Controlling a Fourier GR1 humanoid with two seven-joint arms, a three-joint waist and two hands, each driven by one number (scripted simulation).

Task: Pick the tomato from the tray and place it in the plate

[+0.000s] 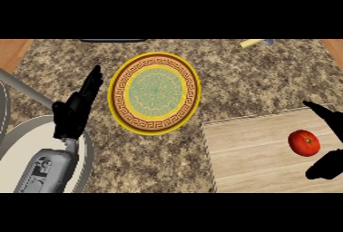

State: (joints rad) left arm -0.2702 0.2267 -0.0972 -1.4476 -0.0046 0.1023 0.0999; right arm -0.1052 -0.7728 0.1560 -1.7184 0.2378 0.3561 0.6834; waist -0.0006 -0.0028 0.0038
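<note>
R robot hand (325,166) open beside tomato (303,142) on tray (254,156)

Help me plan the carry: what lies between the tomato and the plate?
In the head view, only bare tray wood and speckled counter separate the tomato from the plate; nothing else sits there.

tomato (303,142) on tray (254,154), plate (154,93) left

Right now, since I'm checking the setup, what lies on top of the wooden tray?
The tomato sits on the tray, between parts of the open right hand. That hand hides the tray's right edge.
</note>
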